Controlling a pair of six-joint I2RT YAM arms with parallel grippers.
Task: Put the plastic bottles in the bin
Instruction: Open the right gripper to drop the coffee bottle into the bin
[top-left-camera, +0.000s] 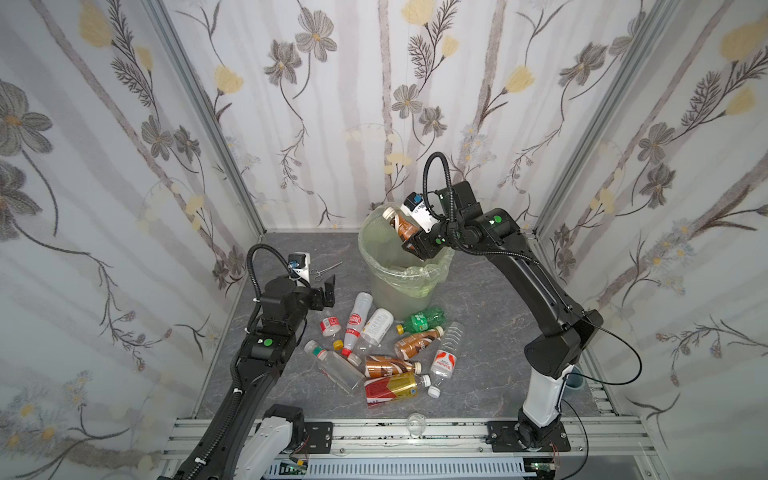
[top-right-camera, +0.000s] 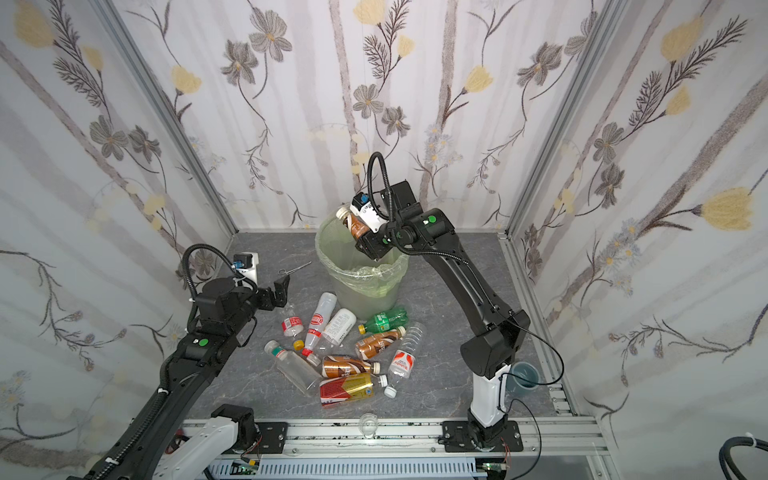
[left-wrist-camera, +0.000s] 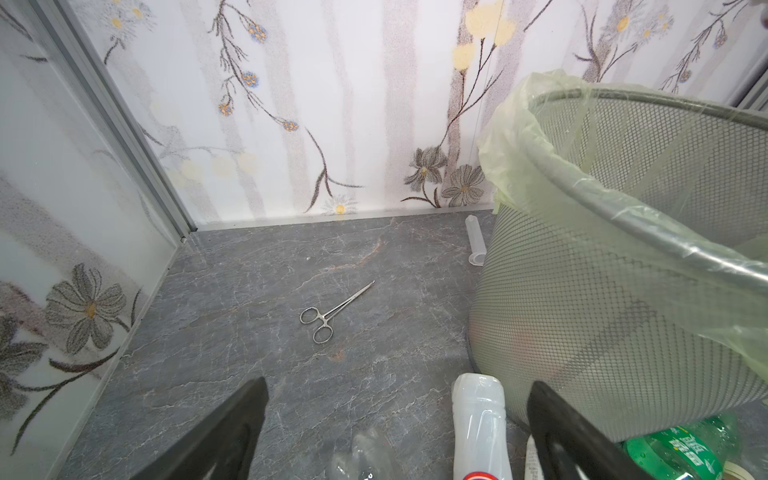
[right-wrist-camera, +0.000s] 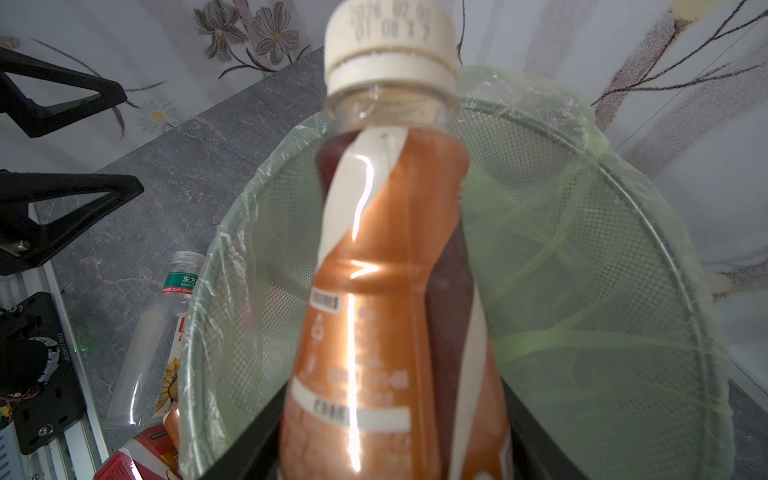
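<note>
Right wrist view: the right gripper (right-wrist-camera: 386, 461) clasps a brown bottle (right-wrist-camera: 386, 249) over the mouth of the bin (right-wrist-camera: 582, 249), which stands far and central on the table (top-left-camera: 478, 299). About ten bottles (top-left-camera: 390, 365) lie heaped just near of the bin, so by my judgement most of the job is left. The left gripper (top-left-camera: 326, 291) hangs wide open and empty at the left.

Top views look down; wrist views share bin (left-wrist-camera: 582, 316).
</note>
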